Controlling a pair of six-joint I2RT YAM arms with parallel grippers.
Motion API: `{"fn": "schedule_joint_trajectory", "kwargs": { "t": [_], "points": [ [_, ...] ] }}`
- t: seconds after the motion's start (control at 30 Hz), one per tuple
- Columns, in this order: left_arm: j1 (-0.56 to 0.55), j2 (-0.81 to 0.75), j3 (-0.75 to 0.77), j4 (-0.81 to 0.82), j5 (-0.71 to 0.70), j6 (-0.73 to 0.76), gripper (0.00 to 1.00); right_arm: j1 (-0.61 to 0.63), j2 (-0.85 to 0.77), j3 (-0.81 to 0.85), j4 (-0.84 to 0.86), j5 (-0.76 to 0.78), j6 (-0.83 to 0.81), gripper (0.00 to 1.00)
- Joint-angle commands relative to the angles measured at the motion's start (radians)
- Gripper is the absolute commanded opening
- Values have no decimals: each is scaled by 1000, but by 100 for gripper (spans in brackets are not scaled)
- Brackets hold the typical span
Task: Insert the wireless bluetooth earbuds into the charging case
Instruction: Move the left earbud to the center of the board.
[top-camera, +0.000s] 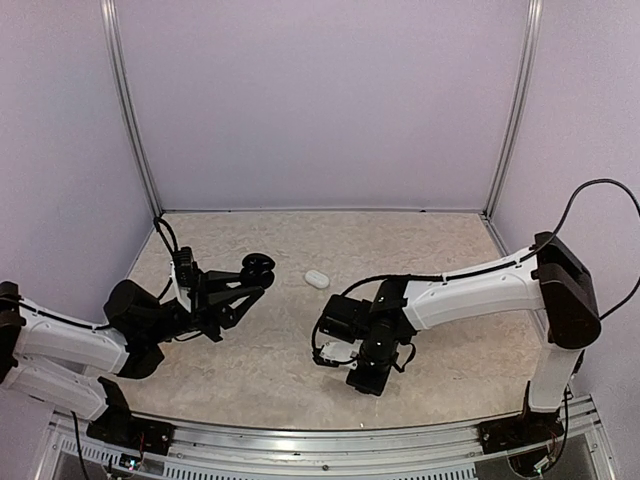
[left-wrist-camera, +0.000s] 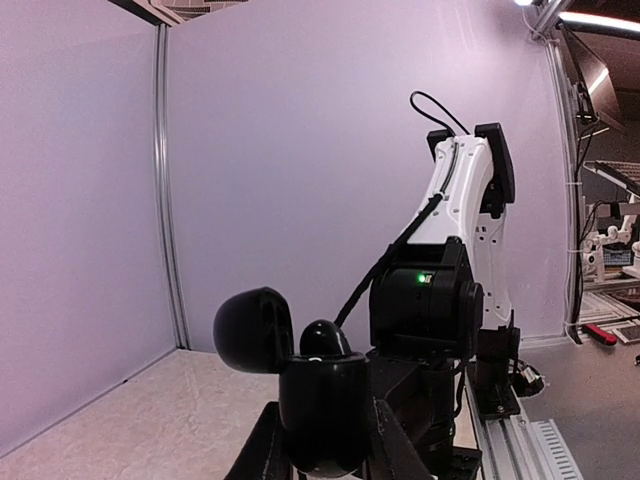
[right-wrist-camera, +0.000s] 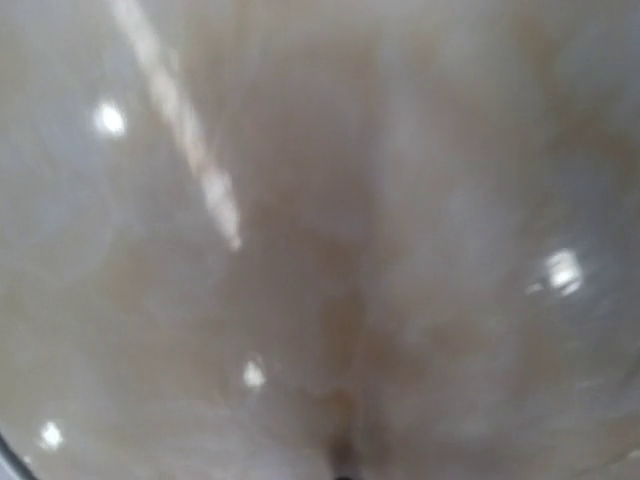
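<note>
Left arm (top-camera: 70, 345) up, fingers (top-camera: 232, 285) horizontal

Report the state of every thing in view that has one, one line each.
Left gripper: shut on the black object, raised off the table.
Black object: gripped, round lid swung open.
White case: lying on the table, untouched, looks shut.
Right gripper: shut, low over the table; whether it holds anything cannot be seen.
</note>
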Motion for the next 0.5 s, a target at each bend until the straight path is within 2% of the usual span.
{"fn": "schedule_joint_trajectory", "kwargs": {
  "t": [0.0,0.23,0.47],
  "points": [
    [17,14,5,31,8,-5,6,25,56,48,-123,-9,18,7],
    [32,39,-14,82,16,-30,6,48,122,116,-207,25,23,20],
    [41,48,-24,101,25,-39,6,71,190,211,-298,85,20,23]
  ]
}}
